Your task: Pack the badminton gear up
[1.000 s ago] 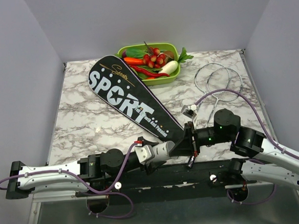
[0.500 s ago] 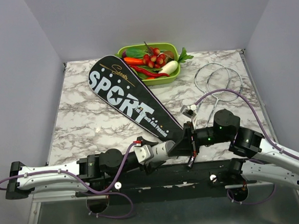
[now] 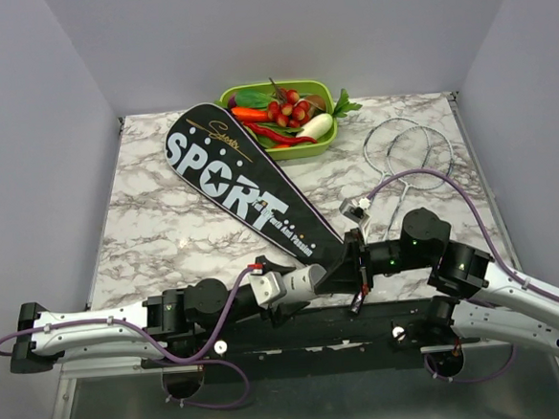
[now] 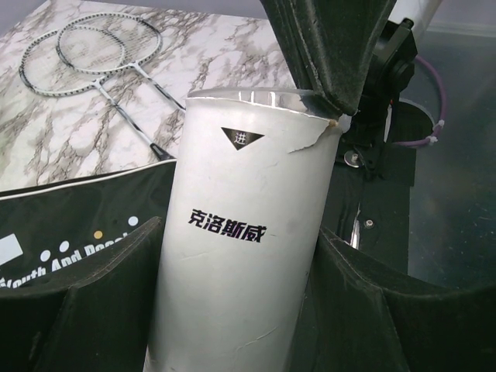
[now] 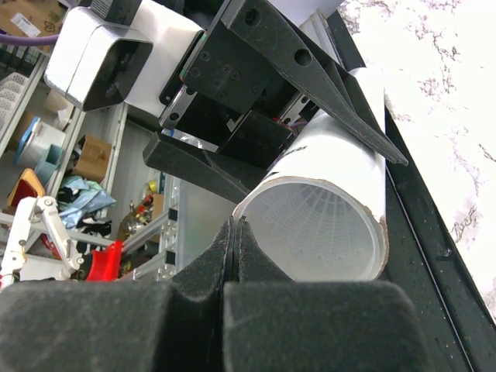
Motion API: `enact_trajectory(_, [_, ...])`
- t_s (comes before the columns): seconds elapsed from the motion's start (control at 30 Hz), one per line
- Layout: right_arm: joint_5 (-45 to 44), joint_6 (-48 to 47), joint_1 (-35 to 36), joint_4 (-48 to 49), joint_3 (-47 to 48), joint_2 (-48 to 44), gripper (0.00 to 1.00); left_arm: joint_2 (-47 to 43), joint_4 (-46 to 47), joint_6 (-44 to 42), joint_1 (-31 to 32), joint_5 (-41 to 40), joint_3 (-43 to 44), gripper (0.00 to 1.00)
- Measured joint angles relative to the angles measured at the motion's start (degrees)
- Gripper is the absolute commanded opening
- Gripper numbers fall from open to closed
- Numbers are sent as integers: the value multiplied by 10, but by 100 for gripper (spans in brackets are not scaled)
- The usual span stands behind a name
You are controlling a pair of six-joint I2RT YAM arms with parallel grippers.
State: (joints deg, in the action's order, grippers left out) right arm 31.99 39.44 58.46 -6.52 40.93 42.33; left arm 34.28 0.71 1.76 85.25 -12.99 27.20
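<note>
White cardboard tube (image 4: 248, 178) printed with black Chinese characters is clamped between the left gripper's (image 4: 232, 302) widely spread fingers, at the near edge of the marble table (image 3: 156, 228). The right gripper (image 5: 232, 252) has its jaws pressed together right at the tube's torn open rim, and a netted white shuttlecock (image 5: 318, 232) shows inside. The black "SPORT" bag (image 3: 234, 179) lies diagonally alongside. Two silver rackets (image 3: 410, 152) rest far right.
</note>
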Motion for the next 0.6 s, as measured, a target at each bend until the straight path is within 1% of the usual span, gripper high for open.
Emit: enact_trajectory(0.6, [0,3,1,9,-12,-3,1,0,11,0,0,11,-9,0])
